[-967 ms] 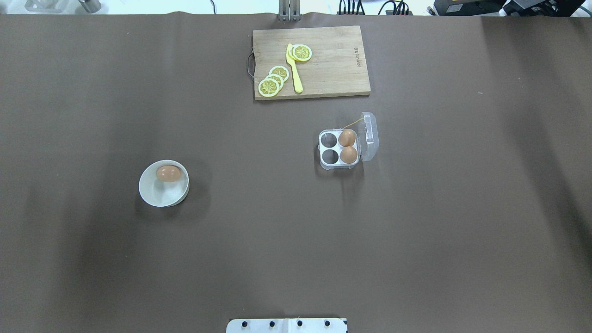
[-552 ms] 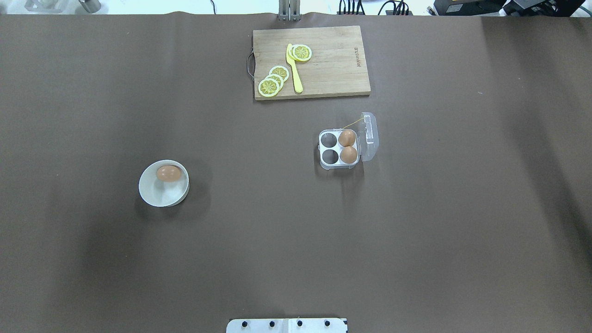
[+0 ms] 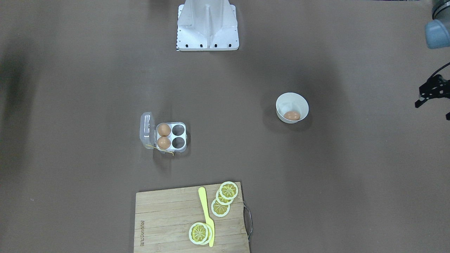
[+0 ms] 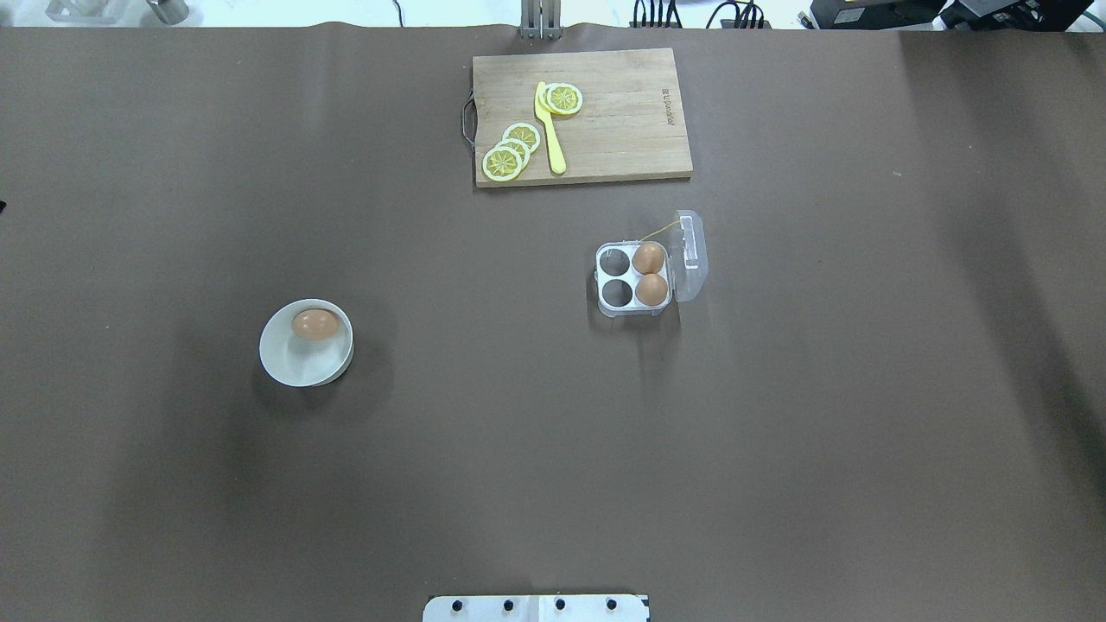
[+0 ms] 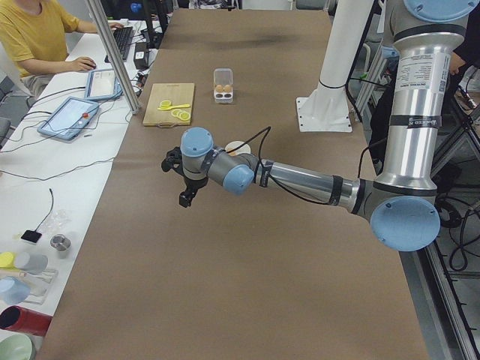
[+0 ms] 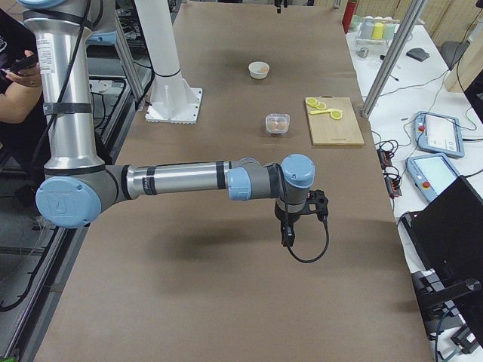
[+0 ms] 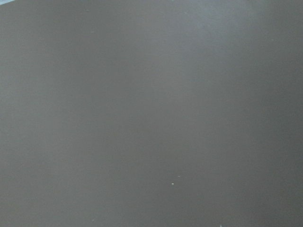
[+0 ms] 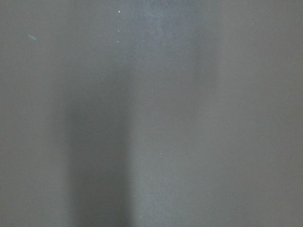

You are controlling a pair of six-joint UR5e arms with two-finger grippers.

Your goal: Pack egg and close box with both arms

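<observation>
The egg [image 4: 315, 324] lies in a round white bowl [image 4: 294, 363] on the left half of the table; it also shows in the front-facing view [image 3: 292, 115]. The clear box [image 4: 615, 278] stands right of centre with its lid [image 4: 689, 255] swung open. Two other brown eggs fill its right-hand cells and the two left-hand cells are empty. My left gripper [image 3: 432, 110] hovers well outside the bowl at the table's left end, with its fingers spread. My right gripper [image 6: 290, 226] hangs over bare table far to the right of the box; it is open. Both wrist views show only brown table.
A wooden cutting board [image 4: 622, 130] with lemon slices and a yellow knife [image 4: 551, 130] lies at the far side behind the box. The white robot base [image 4: 536, 608] is at the near edge. A person and tablets are at the side table [image 5: 75, 112].
A black tip of the left gripper has come in at the overhead view's left edge, and the shadow on the left has shifted toward the bowl. Egg, bowl and box have not moved.
</observation>
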